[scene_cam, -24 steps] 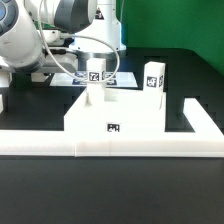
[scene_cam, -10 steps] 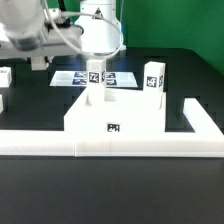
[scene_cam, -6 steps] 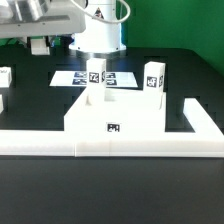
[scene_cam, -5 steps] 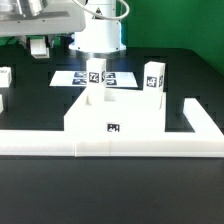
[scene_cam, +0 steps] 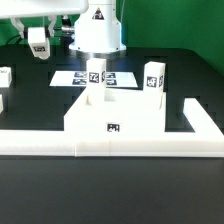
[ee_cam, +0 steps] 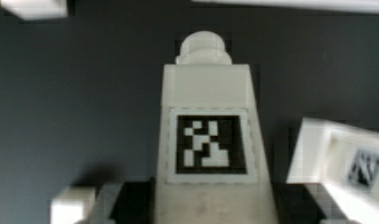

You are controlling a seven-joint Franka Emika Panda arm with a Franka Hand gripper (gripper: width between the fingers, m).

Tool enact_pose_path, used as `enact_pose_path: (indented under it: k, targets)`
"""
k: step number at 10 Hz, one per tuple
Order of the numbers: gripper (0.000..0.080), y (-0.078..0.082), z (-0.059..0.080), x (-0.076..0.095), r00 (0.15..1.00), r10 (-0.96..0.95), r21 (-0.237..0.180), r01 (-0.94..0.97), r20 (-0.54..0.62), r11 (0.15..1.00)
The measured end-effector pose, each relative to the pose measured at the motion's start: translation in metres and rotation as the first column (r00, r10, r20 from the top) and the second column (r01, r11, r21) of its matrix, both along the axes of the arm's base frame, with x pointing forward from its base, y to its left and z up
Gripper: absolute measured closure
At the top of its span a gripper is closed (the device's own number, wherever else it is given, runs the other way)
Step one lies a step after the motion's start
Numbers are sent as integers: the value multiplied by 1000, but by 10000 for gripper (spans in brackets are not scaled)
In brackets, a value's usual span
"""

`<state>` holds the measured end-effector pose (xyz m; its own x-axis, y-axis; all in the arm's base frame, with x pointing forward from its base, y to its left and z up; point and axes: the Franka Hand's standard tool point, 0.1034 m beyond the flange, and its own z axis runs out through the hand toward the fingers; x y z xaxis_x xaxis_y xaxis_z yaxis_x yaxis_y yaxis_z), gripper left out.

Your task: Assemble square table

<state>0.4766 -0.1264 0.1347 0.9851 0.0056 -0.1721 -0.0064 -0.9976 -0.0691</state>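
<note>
One white leg (ee_cam: 205, 110) is gripped in the pincer (scene_cam: 38, 46), whose fingers are drawn in narrow against its sides. It is held in the air, above and well apart from the square panel (scene_cam: 112, 110), toward the exterior view's left and far side. The wrist view shows this held leg lengthwise. Its black-and-white tag faces the camera, and its rounded stub end points away over the dark worktop (scene_cam: 110, 195).

The square panel lies flat on the worktop with a small tag (scene_cam: 113, 126) on its near edge. A second leg (scene_cam: 95, 90) stands upright on the panel near its far left corner; whether it is fastened there cannot be told. A third leg (scene_cam: 154, 77) stands upright on the panel near its far right corner. A fourth leg (scene_cam: 5, 75), cut by the frame edge, sits well to the left of the panel.

The long white rail (scene_cam: 60, 146) runs along the panel's near edge, close against it. Its short arm lies to the panel's right, with a dark gap between them. The marker board (scene_cam: 68, 76) lies flat behind the panel.
</note>
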Motion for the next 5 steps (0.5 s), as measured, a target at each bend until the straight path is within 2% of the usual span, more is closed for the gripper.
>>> enact_pose_path:
  k: [1, 2, 3, 5]
  targets:
    - [503, 14, 6, 22, 995, 12, -41, -8, 100, 999]
    - [503, 30, 11, 29, 983, 61, -75, -49, 172, 996]
    - [503, 26, 7, 23, 977, 61, -64, -49, 204, 997]
    - [503, 16, 7, 28, 937, 71, -104, -37, 342, 994]
